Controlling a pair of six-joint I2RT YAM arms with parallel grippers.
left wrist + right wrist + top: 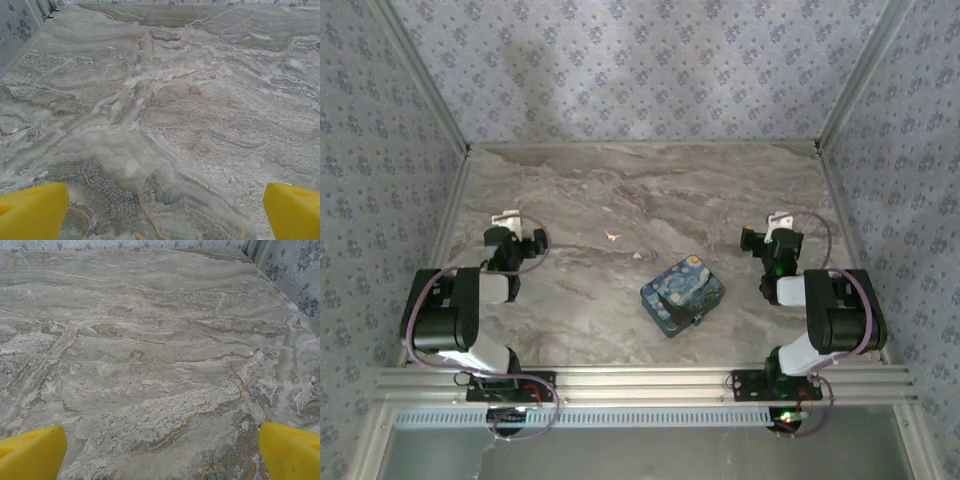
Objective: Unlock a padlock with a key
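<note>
Resting near the middle of the bench [700, 190], well apart from both pincers, the key [611, 236] lies between them, closer to the left gripper [161, 212] than the right gripper [161, 452], each with jaws spread wide and holding nothing.

Two arms, a left arm [450, 318] in the lower left and a right arm [840, 312] in the lower right. Two tools, a left tool [518, 228] and a right tool [767, 230]. One marbled surface [620, 190]. One blue painted box [682, 294] at lower centre. One pale key [612, 236] at centre. One tiny dark padlock [640, 257], barely discernible.
</note>
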